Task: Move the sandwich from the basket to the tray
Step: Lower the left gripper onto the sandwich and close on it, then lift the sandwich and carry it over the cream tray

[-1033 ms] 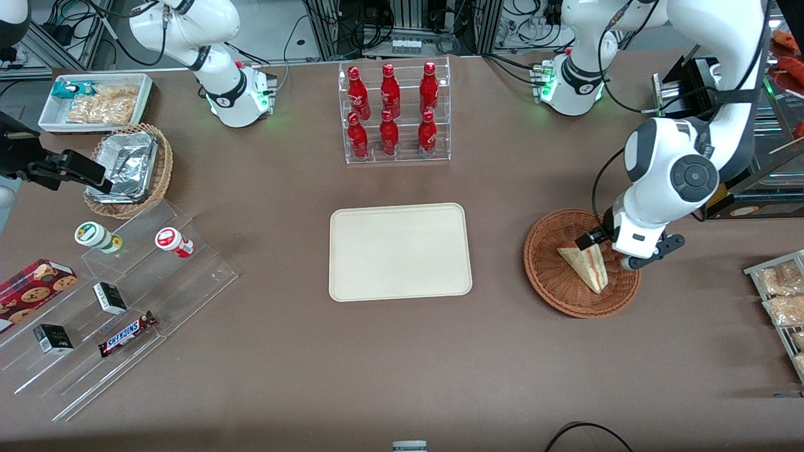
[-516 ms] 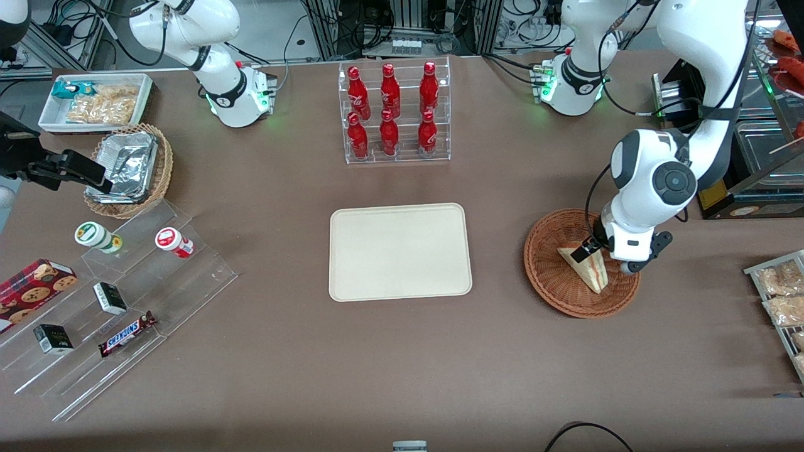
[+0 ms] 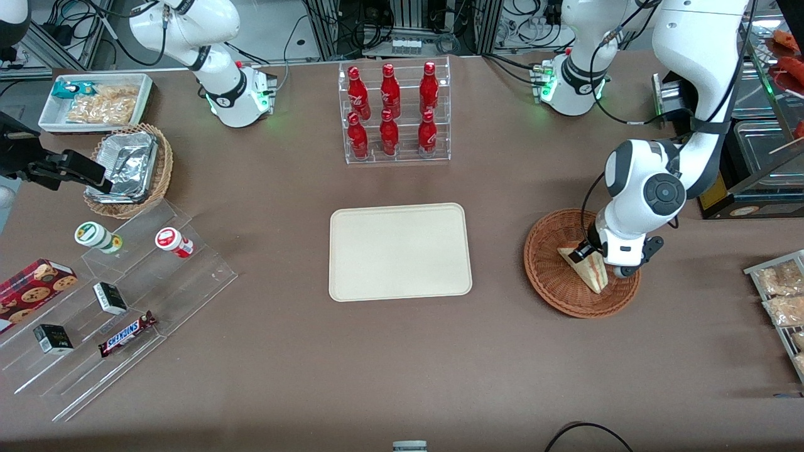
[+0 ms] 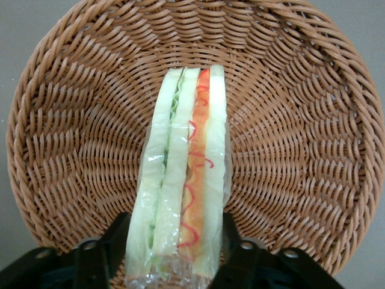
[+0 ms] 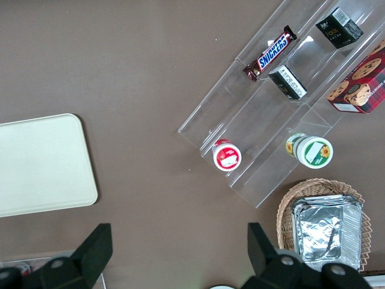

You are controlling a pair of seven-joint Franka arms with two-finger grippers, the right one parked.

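The black fingers (image 4: 114,241) stand apart on either flank of the sandwich (image 4: 180,180), close against its wrapped sides at one end. The gripper (image 3: 595,256) sits low in the basket (image 3: 553,282), where the sandwich lies on the wicker. The tray (image 3: 400,251) lies bare on the table (image 3: 402,364), well apart toward the parked arm's end.

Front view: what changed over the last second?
The left arm's gripper came down into the basket, and its fingers now straddle the wide end of the sandwich, not visibly clamped yet. Sandwich, basket and tray stayed put.
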